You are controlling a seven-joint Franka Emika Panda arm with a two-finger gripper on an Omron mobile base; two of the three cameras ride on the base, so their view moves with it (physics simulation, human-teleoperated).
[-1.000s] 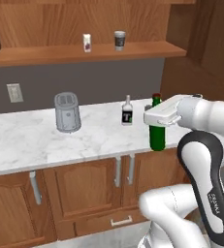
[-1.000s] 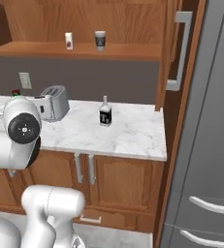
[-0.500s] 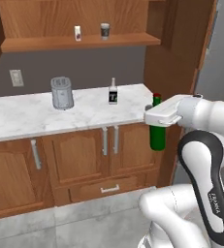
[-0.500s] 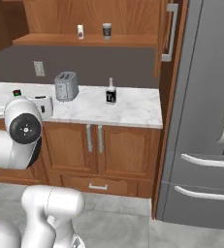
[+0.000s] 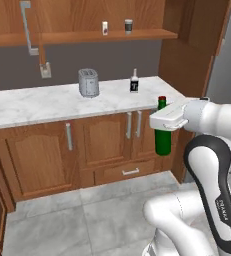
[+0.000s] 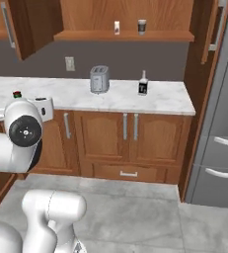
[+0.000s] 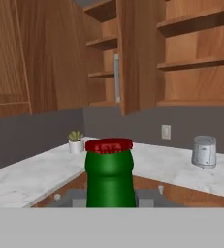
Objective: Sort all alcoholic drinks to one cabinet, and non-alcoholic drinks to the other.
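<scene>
Gripper (image 5: 163, 121) clamped on green bottle (image 5: 162, 140) just below its red cap, held upright in the air off the counter (image 5: 47, 102) edge — glass, likely heavy, slick, breakable. Neck grip may let it swing; mid-body is safer.

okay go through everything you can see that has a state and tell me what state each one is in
green bottle: capped, upright, held off the counter
gripper: shut on the green bottle
clear bottle: upright on counter
coffee cup: lidded, on shelf
carton: upright on shelf
lower cabinet doors: closed
</scene>
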